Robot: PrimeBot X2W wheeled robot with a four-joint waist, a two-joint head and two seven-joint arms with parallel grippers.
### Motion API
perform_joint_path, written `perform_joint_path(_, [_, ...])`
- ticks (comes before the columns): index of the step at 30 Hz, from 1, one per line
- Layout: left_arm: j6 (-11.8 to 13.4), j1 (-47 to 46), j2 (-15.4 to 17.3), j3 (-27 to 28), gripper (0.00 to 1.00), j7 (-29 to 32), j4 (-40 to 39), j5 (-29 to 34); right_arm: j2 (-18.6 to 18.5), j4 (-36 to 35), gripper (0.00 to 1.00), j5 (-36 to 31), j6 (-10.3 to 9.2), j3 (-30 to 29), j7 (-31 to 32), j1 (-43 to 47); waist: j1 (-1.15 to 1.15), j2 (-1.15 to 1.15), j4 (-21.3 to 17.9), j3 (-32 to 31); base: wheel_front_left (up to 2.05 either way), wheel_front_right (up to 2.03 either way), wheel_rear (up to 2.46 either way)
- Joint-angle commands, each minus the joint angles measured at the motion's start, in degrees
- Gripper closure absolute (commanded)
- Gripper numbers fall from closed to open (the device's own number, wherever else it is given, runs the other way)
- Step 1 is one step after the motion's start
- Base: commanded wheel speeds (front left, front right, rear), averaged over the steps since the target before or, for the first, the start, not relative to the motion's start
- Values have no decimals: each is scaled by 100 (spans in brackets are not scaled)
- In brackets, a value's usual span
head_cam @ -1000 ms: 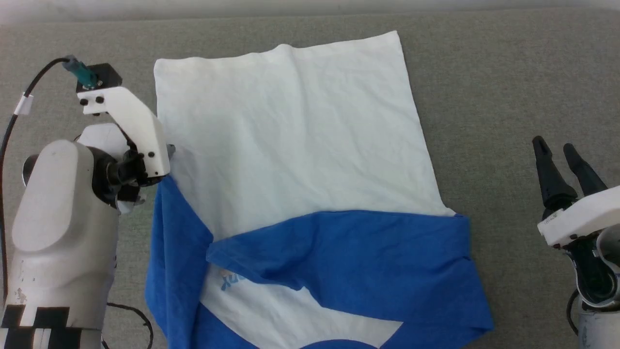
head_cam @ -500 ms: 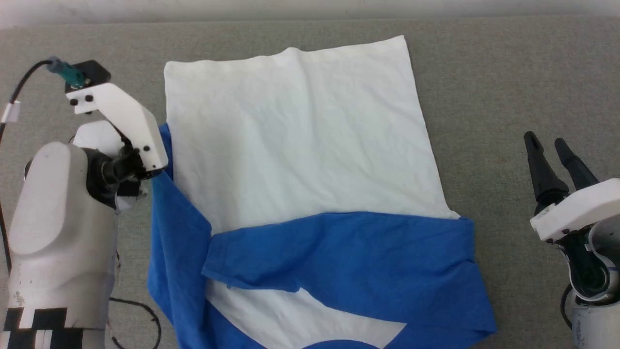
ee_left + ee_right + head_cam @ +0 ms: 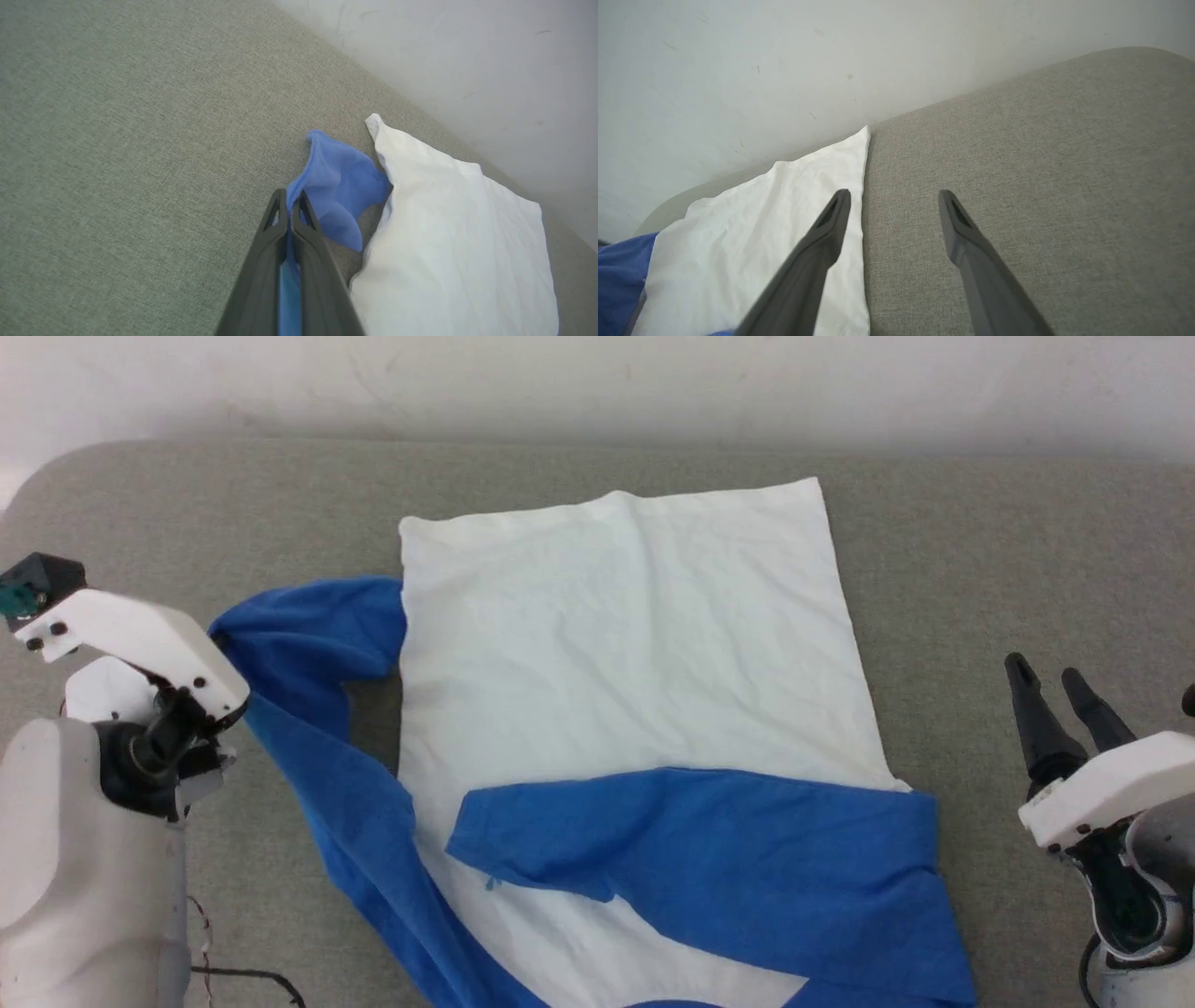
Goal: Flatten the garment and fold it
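At desk (image 3: 1008, 541) left, the left pincer (image 3: 289, 198) has been clenched on the sleeve (image 3: 308, 625), now drawn outward from the white body. Garment (image 3: 616, 644) lies mid-desk, other sleeve (image 3: 709, 859) folded across it. Right pincer (image 3: 1046, 670) is held released, apart. Flattening is judged underway.

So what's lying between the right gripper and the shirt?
Nothing: in the head view, bare grey surface separates the right gripper from the shirt.
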Motion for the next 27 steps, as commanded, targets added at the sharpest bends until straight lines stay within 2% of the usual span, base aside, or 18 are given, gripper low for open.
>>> perform_joint_path(1, [24,127,15,56,100,-65,-53,-54,15,17,0,36,-4,12,-32,72,1,-1,260,-263,0,0,0])
perform_joint_path(8, [90,713,-19,355,100,-411,-548,-187,15,145,0,94,-4,60,-68,250,1,-1,494,-559,0,0,0])
perform_joint_path(14, [-95,1073,-139,347,100,-636,-1132,-274,15,212,0,111,-4,85,-76,363,1,-1,561,-695,0,0,0])
perform_joint_path(20, [-472,1226,-433,-160,100,-755,-1860,-239,15,268,0,138,-4,172,-54,451,1,-1,454,-781,0,0,0])
perform_joint_path(27, [-958,1348,-914,-1340,100,-618,-2440,-19,15,281,0,134,-4,176,-42,478,1,-1,219,-790,0,0,0])
